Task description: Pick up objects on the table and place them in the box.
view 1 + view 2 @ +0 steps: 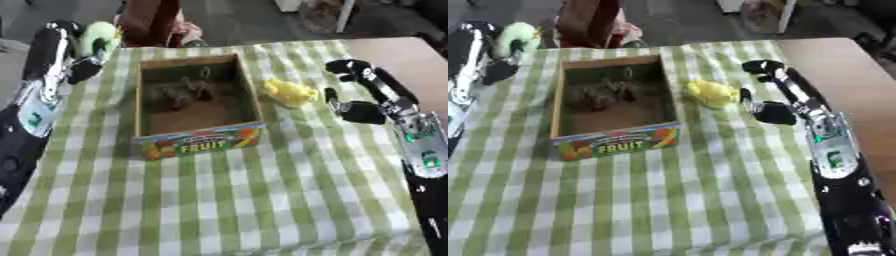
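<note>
- The box (pixel 197 107) sits open on the green-checked table (pixel 262 200), with a grey striped toy (pixel 179 92) already lying inside it.
- A yellow toy (pixel 290 92) rests on the cloth just beside the box's right wall, not yet picked up.
- The right hand (pixel 357 95) hovers just right of the yellow toy, its fingers spread apart and holding nothing; I cannot tell whether the thumb touches the toy.
- To do this step well, the hand should probably drop lower and close round the toy's middle before lifting it clear of the wall.
- The left hand (pixel 86 64) sits raised at the far left corner, curled round a pale green thing (pixel 101 36), well apart from the box.
</note>
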You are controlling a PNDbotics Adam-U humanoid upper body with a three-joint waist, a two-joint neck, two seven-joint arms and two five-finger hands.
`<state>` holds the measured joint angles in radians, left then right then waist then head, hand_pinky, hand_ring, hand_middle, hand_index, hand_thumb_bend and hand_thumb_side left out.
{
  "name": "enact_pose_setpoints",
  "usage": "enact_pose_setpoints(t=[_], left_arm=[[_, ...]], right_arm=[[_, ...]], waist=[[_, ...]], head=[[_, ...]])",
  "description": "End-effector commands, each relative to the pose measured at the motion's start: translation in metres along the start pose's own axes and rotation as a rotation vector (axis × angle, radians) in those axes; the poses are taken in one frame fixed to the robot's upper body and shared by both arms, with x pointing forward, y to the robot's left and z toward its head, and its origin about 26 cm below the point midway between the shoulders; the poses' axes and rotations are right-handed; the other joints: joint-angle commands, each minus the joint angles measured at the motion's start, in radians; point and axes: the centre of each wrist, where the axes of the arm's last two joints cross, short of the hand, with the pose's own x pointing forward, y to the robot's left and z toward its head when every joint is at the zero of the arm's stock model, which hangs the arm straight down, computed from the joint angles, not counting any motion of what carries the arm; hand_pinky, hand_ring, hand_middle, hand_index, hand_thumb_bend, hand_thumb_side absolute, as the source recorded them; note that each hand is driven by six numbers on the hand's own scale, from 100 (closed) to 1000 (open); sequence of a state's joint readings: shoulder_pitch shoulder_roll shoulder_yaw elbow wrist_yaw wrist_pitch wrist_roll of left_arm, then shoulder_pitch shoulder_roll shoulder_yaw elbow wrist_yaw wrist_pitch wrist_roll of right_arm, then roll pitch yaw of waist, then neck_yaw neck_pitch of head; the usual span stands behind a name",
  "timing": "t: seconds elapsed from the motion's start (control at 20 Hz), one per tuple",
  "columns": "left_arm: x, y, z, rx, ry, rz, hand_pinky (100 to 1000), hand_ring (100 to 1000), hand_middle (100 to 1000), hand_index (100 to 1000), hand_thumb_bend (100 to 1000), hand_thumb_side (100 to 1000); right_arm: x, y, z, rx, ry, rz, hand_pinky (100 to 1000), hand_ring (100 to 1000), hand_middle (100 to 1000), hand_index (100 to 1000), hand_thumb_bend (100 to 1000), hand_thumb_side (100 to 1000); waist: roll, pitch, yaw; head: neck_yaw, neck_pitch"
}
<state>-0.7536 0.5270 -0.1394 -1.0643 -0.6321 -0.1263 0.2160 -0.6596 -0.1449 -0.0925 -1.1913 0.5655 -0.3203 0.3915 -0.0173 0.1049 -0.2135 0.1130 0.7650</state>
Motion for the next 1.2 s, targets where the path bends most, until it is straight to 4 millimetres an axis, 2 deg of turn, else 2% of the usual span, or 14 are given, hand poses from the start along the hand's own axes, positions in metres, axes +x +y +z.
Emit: enact_pose_setpoints(t=[0.05,0.2,0.4,0.6,0.7,0.75,0.85,0.9,0.95,1.0,1.05,1.1,1.15,1.2], left_arm=[[0.034,0.015,-0.014,-0.062,-0.167,0.011,597,388,321,523,100,292],[0.052,0.007,-0.014,-0.180,-0.253,0.013,605,402,332,533,100,279],[0.060,-0.009,-0.009,-0.314,-0.306,0.010,619,427,356,552,100,262],[0.061,-0.025,-0.003,-0.424,-0.326,0.028,650,506,441,619,100,254],[0.060,-0.031,0.000,-0.463,-0.329,0.045,680,581,516,689,100,250],[0.059,-0.033,0.001,-0.475,-0.329,0.053,680,581,516,689,100,250],[0.057,-0.033,0.003,-0.488,-0.322,0.064,717,654,602,757,100,249],[0.056,-0.033,0.003,-0.490,-0.316,0.069,728,676,630,771,100,338],[0.055,-0.033,0.004,-0.493,-0.308,0.074,731,680,638,775,100,350],[0.054,-0.032,0.005,-0.494,-0.302,0.079,755,720,701,800,100,490],[0.053,-0.032,0.006,-0.495,-0.297,0.085,759,725,708,803,100,508],[0.053,-0.030,0.007,-0.488,-0.294,0.098,787,760,758,821,171,673],[0.054,-0.026,0.008,-0.474,-0.294,0.113,791,766,765,823,197,699],[0.054,-0.022,0.010,-0.457,-0.292,0.125,802,780,783,828,272,779]], right_arm=[[0.007,-0.013,-0.004,-0.024,-0.027,0.019,862,893,811,874,100,169],[0.008,-0.012,-0.005,-0.023,-0.031,0.019,862,893,811,874,100,169],[0.009,-0.012,-0.005,-0.021,-0.032,0.019,861,893,811,874,100,170],[0.009,-0.012,-0.005,-0.021,-0.032,0.018,861,893,810,874,100,170],[0.009,-0.011,-0.005,-0.020,-0.032,0.018,861,893,810,874,100,170],[0.008,-0.011,-0.005,-0.020,-0.032,0.017,861,893,810,874,100,170],[0.008,-0.011,-0.005,-0.022,-0.031,0.016,861,892,809,874,100,170],[0.008,-0.011,-0.005,-0.022,-0.031,0.016,861,892,809,874,100,170],[0.008,-0.011,-0.005,-0.022,-0.030,0.016,861,892,809,874,100,170],[0.008,-0.011,-0.005,-0.022,-0.030,0.016,861,891,808,874,100,170],[0.008,-0.012,-0.005,-0.021,-0.030,0.016,861,891,808,874,100,171],[0.008,-0.012,-0.005,-0.020,-0.031,0.018,861,889,806,874,100,172],[0.009,-0.012,-0.007,-0.017,-0.033,0.020,861,889,805,874,100,172],[0.010,-0.013,-0.009,-0.015,-0.037,0.025,862,888,805,874,100,173]], waist=[[-0.001,-0.016,0.001],[-0.002,-0.016,0.001],[-0.002,-0.015,-0.001],[-0.002,-0.015,-0.002],[-0.003,-0.015,-0.001],[-0.003,-0.016,-0.001],[-0.004,-0.016,0.000],[-0.004,-0.016,0.001],[-0.004,-0.016,0.001],[-0.004,-0.017,0.002],[-0.004,-0.017,0.003],[-0.004,-0.016,0.005],[-0.004,-0.016,0.007],[-0.005,-0.016,0.008]], head=[[0.007,0.005],[0.008,0.005],[0.008,0.005],[0.008,0.005],[0.009,0.005],[0.009,0.005],[0.009,0.005],[0.008,0.005],[0.007,0.005],[0.006,0.005],[0.005,0.005],[0.004,0.005],[0.002,0.005],[-0.001,0.005]])
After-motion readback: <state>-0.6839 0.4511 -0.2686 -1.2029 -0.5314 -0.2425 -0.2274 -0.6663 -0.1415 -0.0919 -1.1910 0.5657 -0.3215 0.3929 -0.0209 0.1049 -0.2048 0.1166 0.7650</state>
